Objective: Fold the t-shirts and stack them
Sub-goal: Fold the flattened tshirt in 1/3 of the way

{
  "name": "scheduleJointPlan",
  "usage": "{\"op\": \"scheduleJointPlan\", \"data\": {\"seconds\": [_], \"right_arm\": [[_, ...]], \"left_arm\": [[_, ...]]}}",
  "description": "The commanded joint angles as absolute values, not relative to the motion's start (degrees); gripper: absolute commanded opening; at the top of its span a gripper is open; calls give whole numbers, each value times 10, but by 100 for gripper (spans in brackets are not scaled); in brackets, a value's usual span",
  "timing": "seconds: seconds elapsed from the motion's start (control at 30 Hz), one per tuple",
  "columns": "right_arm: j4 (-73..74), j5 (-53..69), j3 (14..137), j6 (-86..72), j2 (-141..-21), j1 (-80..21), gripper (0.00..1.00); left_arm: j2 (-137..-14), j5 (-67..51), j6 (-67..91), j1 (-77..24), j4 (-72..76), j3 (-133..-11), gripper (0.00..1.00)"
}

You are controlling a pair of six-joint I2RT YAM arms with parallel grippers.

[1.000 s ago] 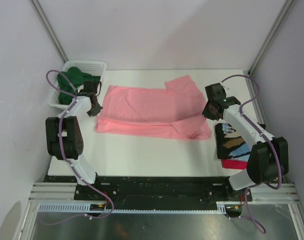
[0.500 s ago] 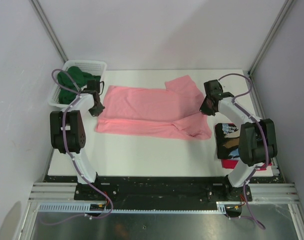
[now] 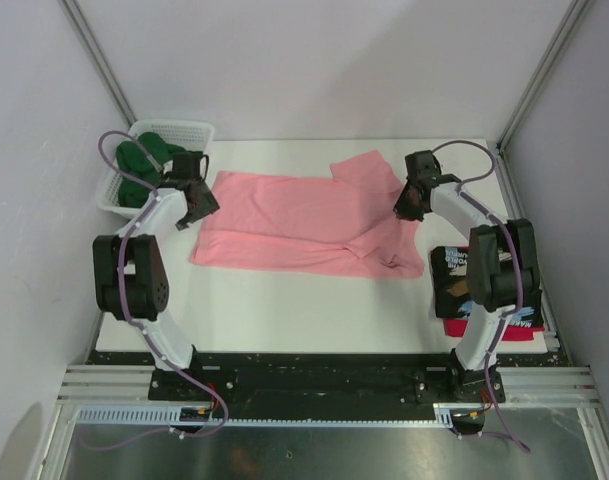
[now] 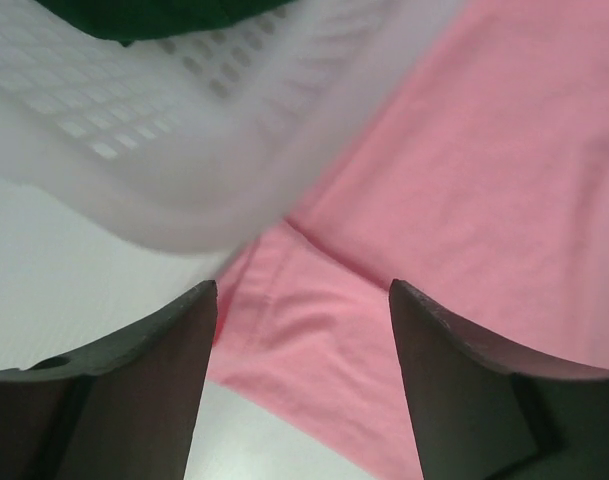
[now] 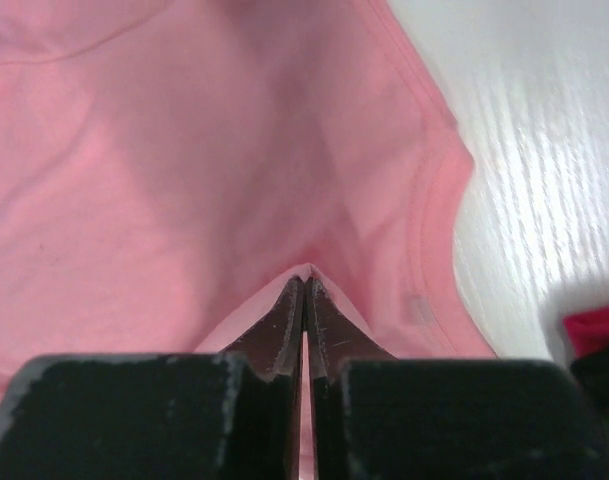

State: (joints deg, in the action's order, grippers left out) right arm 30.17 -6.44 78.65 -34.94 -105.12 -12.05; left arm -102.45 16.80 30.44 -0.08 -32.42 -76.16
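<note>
Pink t-shirt (image 3: 304, 225) lying spread across the middle of the white table (image 3: 284, 310), one sleeve pointing toward the far edge, right side rumpled. Right gripper (image 5: 304, 290) pinching a raised fold of the pink cloth close to the shirt's right-hand hem, fingers pressed together with the cloth peaking at the tips. Left gripper (image 4: 304, 330) hanging over the shirt's left edge, fingers spread wide and holding nothing, pink cloth and bare table showing below. White mesh basket (image 3: 179, 127) sitting at the far left corner, just beside the left gripper, blurred in the left wrist view. Green t-shirt (image 3: 149, 158) lying bunched inside it. Black printed t-shirt (image 3: 456, 285) resting folded at the table's right edge, partly under the right arm, sitting on a red t-shirt (image 3: 464, 328) whose edge is showing on the near side
</note>
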Motion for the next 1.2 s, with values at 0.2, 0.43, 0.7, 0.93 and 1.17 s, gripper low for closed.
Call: {"op": "scheduleJointPlan", "data": {"seconds": [0.2,0.43,0.7,0.93,1.17], "right_arm": [[295,-26,893,-339,-1143,-116,36],[296,-34,831,-323,-1050,-135,52],[279,-46,737,-330,-1005,-223,44],[265,-61,704,-355,-1036,-263,44],[252,-65,685,-368,-1048,-271,49]], "left_arm": [[-944,61,269,-69,-303,-668,73],[-921,-10,277,-96,-297,-629,73],[-896,-57,291,-97,-294,-606,72],[-883,-58,278,-97,-294,-587,71],[-881,-57,270,-97,-294,-583,71]]}}
